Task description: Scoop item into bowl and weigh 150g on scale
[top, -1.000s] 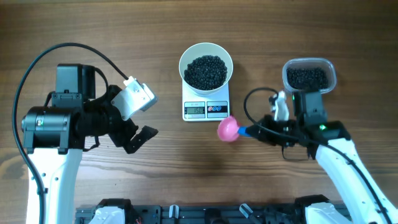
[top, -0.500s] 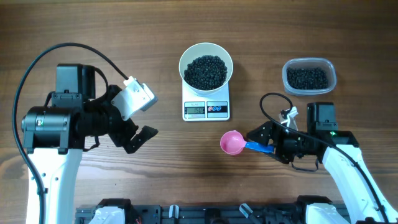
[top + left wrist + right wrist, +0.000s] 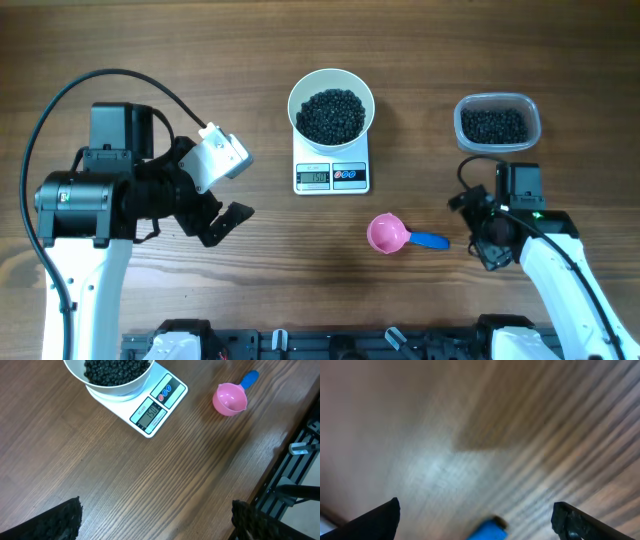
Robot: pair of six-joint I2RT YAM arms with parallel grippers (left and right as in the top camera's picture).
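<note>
**Overhead layout.** The brown wood-grain table (image 3: 150, 50) carries a white rectangular plastic scale (image 3: 332, 178) at 12 o'clock. A round, glossy white bowl (image 3: 332, 146) stands on the scale. The bowl holds a heap of tiny matte black beads (image 3: 331, 114). The grey display appears to read 150.

A clear rounded-rectangular plastic tub (image 3: 460, 125) sits at 2 o'clock and holds more of these beads.

A small pink plastic scoop (image 3: 388, 234) lies on the wood at 5 o'clock from the scale, its blue handle (image 3: 430, 241) pointing to 3 o'clock.

**Grippers.**
- Left gripper (image 3: 157, 525) – fingers spread wide, grasping nothing, at 9 o'clock.
- Right gripper (image 3: 488, 238) – fingers spread wide, grasping nothing, just beyond the handle's end.
</note>
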